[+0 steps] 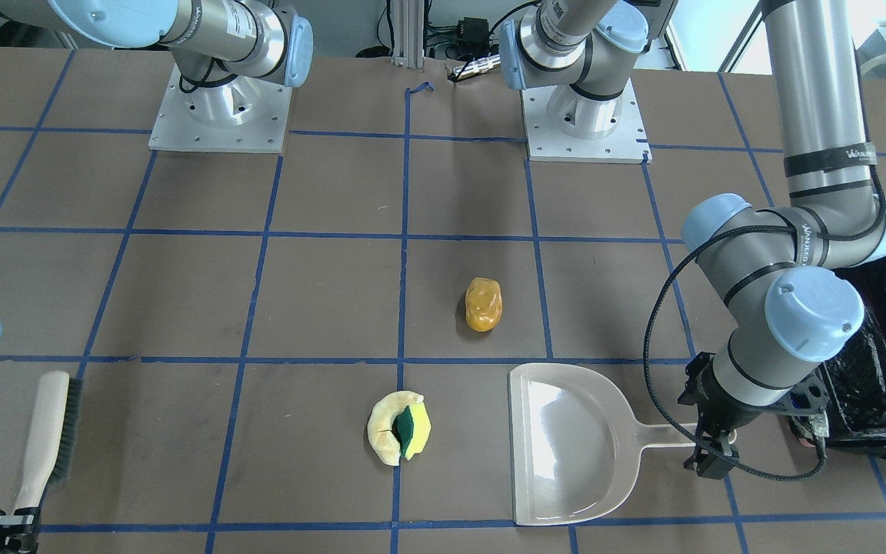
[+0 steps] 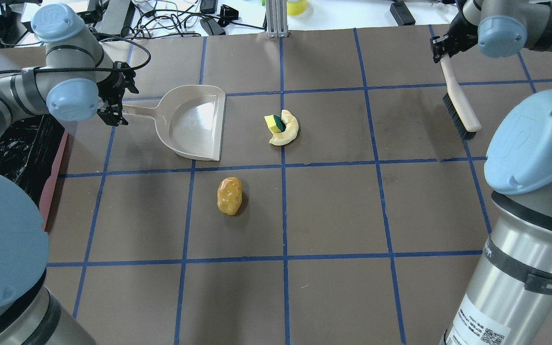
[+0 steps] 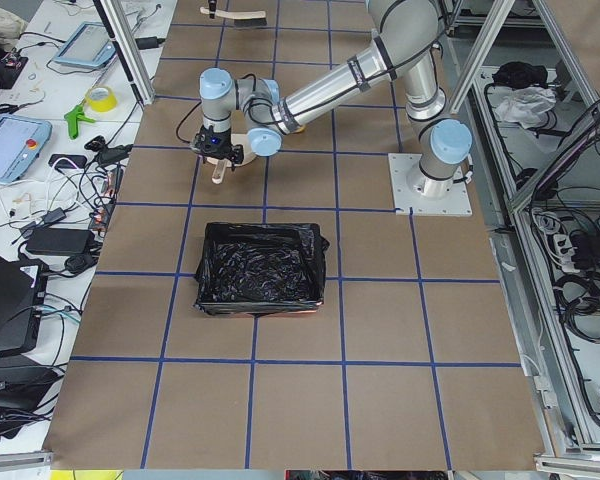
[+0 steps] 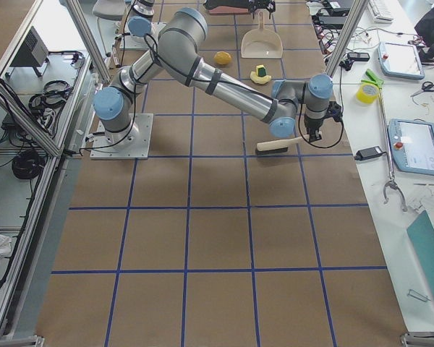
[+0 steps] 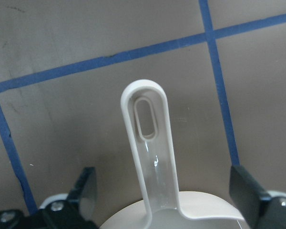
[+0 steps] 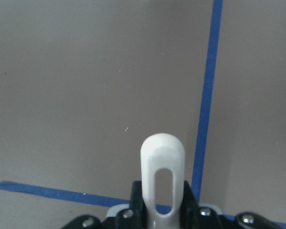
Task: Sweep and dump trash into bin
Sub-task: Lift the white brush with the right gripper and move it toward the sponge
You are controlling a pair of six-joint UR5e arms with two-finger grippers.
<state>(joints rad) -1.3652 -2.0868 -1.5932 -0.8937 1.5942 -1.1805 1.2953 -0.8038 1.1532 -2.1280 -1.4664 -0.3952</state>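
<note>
The glossy orange-yellow lump (image 1: 483,304) (image 2: 229,195) lies near the table's middle. The pale yellow curved piece with the green-and-yellow sponge (image 1: 398,427) (image 2: 283,127) lies just off the mouth of the beige dustpan (image 1: 574,446) (image 2: 194,122). My left gripper (image 2: 113,103) (image 5: 166,188) is open and straddles the dustpan handle (image 5: 150,143) without touching it. My right gripper (image 2: 441,48) (image 6: 163,210) is shut on the handle of the brush (image 2: 458,103) (image 1: 47,438) (image 6: 163,186), which is lifted off the table. The black-lined pink bin (image 2: 22,148) (image 3: 260,268) stands beside my left arm.
Both arm bases (image 1: 220,108) (image 1: 585,115) stand at the robot's edge of the table. Blue tape lines grid the brown tabletop (image 2: 333,211). The left arm's elbow (image 1: 789,292) hangs over the bin's edge in the front-facing view.
</note>
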